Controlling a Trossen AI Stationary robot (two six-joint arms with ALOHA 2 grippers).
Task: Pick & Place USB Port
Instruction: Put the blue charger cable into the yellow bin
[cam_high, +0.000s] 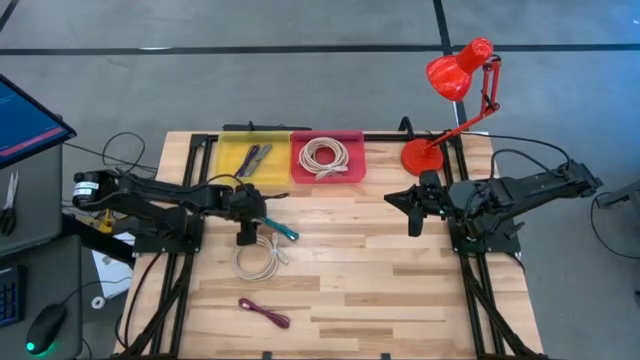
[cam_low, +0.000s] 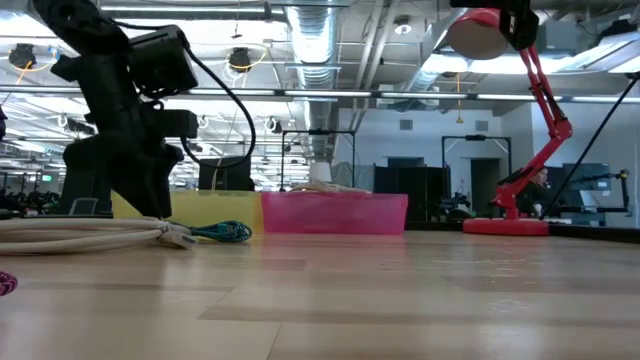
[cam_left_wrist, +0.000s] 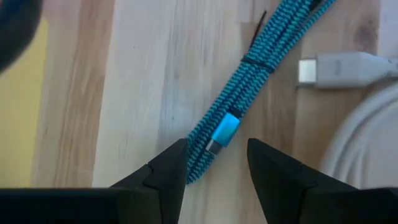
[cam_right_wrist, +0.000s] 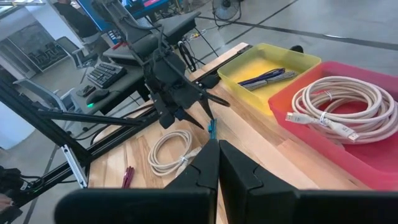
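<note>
Left gripper (cam_high: 247, 238) hangs low over the teal braided USB cable (cam_high: 276, 228), fingers (cam_left_wrist: 163, 175) spread apart, straddling the cable's blue plug end (cam_left_wrist: 224, 130) without gripping it. Cable lies on the wood table (cam_high: 400, 290) at roughly 9 o'clock of centre. White coiled cable (cam_high: 259, 260) sits just beside it at 6 o'clock, its white plug (cam_left_wrist: 339, 68) near the teal one, crowding the grasp. Magenta cable (cam_high: 264, 313) further toward 6. Yellow bin (cam_high: 254, 157) with a dark cable and pink bin (cam_high: 327, 157) with a white coil at 12 o'clock. Red lamp (cam_high: 455, 85) at 2. Right gripper (cam_high: 415, 218) waits at 3 o'clock, clenched, empty.
</note>
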